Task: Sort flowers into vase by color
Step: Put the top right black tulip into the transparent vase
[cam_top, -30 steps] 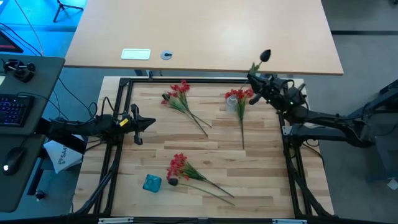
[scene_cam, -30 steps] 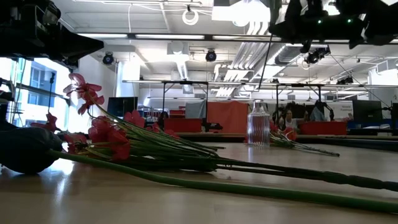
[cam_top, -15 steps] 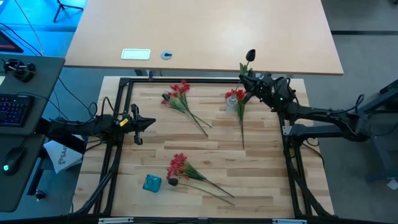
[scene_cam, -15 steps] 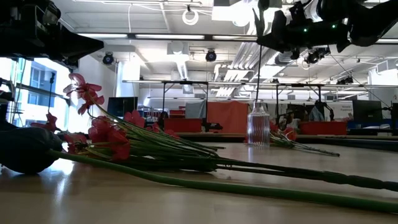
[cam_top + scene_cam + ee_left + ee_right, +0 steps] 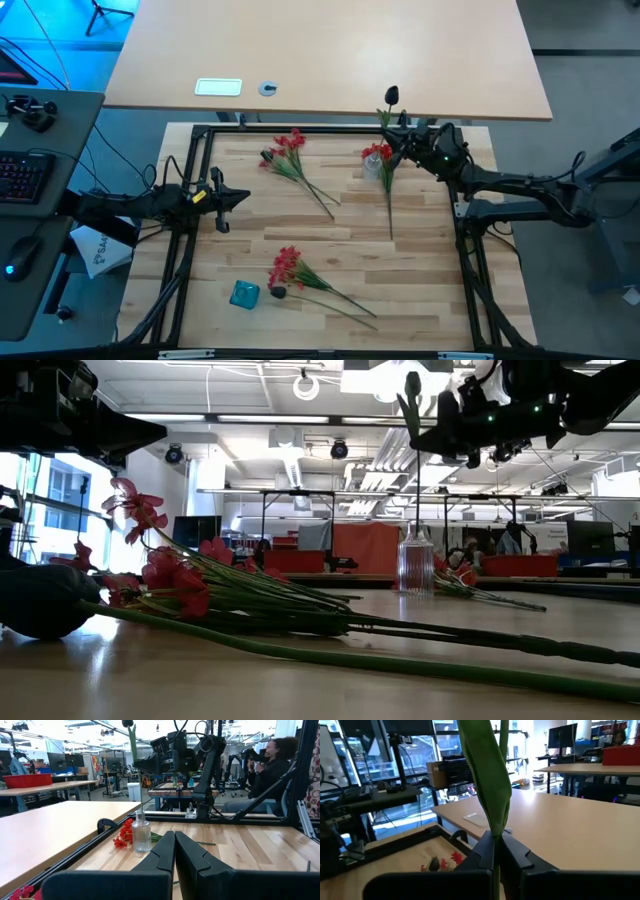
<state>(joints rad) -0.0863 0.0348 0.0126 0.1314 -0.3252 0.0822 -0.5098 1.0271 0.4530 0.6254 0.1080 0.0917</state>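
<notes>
My right gripper (image 5: 402,143) hangs above the table's far right part, shut on a dark-budded flower whose bud (image 5: 391,95) stands highest. Its thin stem (image 5: 413,480) runs down to the mouth of the clear glass vase (image 5: 415,564); whether it is inside, I cannot tell. Red flowers (image 5: 381,153) lie against that vase. Two more red bunches lie flat on the table, one far left (image 5: 288,152) and one near (image 5: 288,268). A blue vase (image 5: 244,293) stands by the near bunch. My left gripper (image 5: 175,847) waits shut at the left edge (image 5: 222,197). My right gripper pinches the dark-budded flower's stem (image 5: 496,827) between its two fingers, just below a long green leaf (image 5: 487,775). The fingers come level from the table's right and lie across the stem. The flower stands upright, lifted clear of the table, bud up, its lower stem (image 5: 141,795) hanging toward the glass vase.
A black frame (image 5: 300,129) borders the wooden work surface. A larger tan table (image 5: 330,50) lies beyond it with a white card and a small disc. One red flower's stem (image 5: 390,205) stretches from the glass vase toward the middle. A person (image 5: 272,765) sits beyond the right arm.
My right gripper has carried the dark-budded flower toward the table's left, from just right of the glass vase to above it. The stem has swung from slanted to nearly upright, and its lower end now hangs over the vase's mouth.
</notes>
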